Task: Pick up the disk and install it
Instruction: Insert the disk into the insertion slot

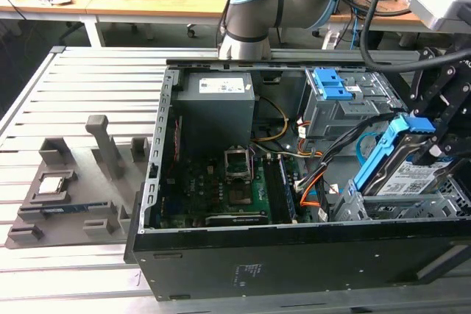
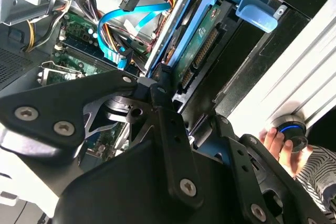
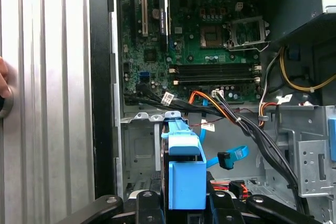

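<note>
The disk (image 1: 412, 176) is a silver-grey drive with a white-and-blue label and blue rails. It hangs tilted over the grey drive bay (image 1: 352, 207) at the case's front corner, on the exterior view's right. My gripper (image 1: 436, 145) is shut on it from above. In the first wrist view the disk (image 3: 185, 174) stands edge-on between my gripper (image 3: 181, 199)'s black fingers (image 3: 144, 203), over the open bay (image 3: 137, 148). The second wrist view shows the disk (image 2: 202, 43)'s green circuit side and blue tab, with one finger (image 2: 164, 103) against its edge.
The open computer case (image 1: 294, 255) holds a motherboard (image 1: 221, 182), a power supply (image 1: 217, 97), a cage with a blue latch (image 1: 331, 87) and loose orange and blue cables (image 3: 226, 156) beside the bay. A grey parts fixture (image 1: 66, 196) lies on the exterior view's left. A person's hand (image 2: 275, 142) rests on a button.
</note>
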Robot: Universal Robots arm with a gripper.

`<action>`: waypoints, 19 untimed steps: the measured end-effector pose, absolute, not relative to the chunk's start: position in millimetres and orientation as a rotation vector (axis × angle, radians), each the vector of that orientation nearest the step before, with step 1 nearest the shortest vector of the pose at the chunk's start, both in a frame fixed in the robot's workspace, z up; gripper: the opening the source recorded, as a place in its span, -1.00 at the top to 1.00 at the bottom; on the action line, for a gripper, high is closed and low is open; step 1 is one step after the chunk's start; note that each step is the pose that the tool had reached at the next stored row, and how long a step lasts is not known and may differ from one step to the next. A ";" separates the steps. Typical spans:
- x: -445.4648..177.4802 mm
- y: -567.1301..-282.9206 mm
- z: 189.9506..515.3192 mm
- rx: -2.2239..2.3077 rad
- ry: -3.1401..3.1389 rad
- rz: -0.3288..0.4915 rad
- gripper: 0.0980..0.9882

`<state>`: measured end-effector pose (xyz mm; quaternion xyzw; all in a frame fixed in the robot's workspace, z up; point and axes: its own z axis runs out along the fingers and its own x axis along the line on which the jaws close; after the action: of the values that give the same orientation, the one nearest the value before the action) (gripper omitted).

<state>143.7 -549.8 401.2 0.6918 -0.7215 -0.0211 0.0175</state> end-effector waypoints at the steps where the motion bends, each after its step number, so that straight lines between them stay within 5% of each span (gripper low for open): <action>1: 143.7 -549.8 399.8 2.150 -2.242 -0.065 0.40; 13: 143.7 -549.8 399.1 2.150 -2.242 -0.066 0.24; 14: 143.7 -549.8 399.1 2.150 -2.242 -0.066 0.28; 17: 143.7 -549.8 399.2 2.150 -2.242 -0.066 0.83; 19: 143.7 -549.8 399.2 2.150 -2.242 -0.066 0.96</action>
<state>143.7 -549.8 399.2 0.6918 -0.7215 -0.0211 0.0175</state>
